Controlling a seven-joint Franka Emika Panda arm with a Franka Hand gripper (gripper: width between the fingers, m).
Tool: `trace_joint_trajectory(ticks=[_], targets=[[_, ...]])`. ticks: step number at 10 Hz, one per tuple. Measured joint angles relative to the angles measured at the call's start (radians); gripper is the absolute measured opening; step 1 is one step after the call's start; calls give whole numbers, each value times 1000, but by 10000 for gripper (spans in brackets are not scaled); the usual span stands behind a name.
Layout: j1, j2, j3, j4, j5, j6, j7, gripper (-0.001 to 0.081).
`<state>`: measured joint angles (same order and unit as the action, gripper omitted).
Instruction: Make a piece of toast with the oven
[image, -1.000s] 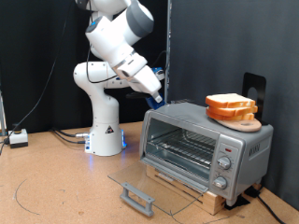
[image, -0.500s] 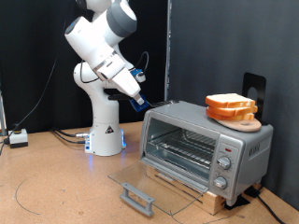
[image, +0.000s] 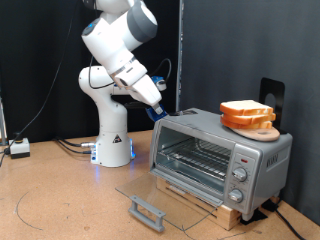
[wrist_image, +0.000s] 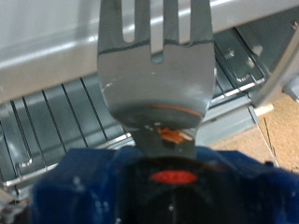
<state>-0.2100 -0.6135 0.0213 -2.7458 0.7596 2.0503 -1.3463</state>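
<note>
The silver-grey oven (image: 215, 140) stands at the exterior view's right with its glass door (image: 160, 195) folded down flat and its bar handle (image: 147, 212) towards the bottom. Its wire rack (wrist_image: 56, 117) looks bare. My gripper (image: 157, 110) hangs just off the oven's upper left corner. In the wrist view the gripper (wrist_image: 173, 154) is shut on a grey fork-shaped tool (wrist_image: 154, 70), whose tines point at the oven's opening. A single piece of toast does not show; only a pile of bread slices (image: 246, 112) lies on a board on top of the oven.
The robot's white base (image: 112, 148) stands left of the oven. A small white box (image: 18, 148) with cables lies at the far left. A black stand (image: 272, 92) rises behind the bread. The oven's knobs (image: 240, 176) face front right.
The arm swung to the exterior view's left, away from the oven, then came back right. The gripper is now close to the oven's upper left corner again, a little lower than a second ago.
</note>
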Motion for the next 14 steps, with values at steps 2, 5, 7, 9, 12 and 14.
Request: trace_joint_trajectory(ticks=[2, 5, 7, 9, 12, 14], targets=[[19, -1, 33, -6, 47, 1, 14, 468], [41, -8, 72, -14, 97, 2, 21, 468], [43, -14, 98, -18, 110, 5, 48, 468], [43, -15, 121, -19, 135, 19, 66, 468], [44, -15, 152, -19, 182, 64, 88, 468], [44, -15, 157, -17, 204, 73, 87, 468]])
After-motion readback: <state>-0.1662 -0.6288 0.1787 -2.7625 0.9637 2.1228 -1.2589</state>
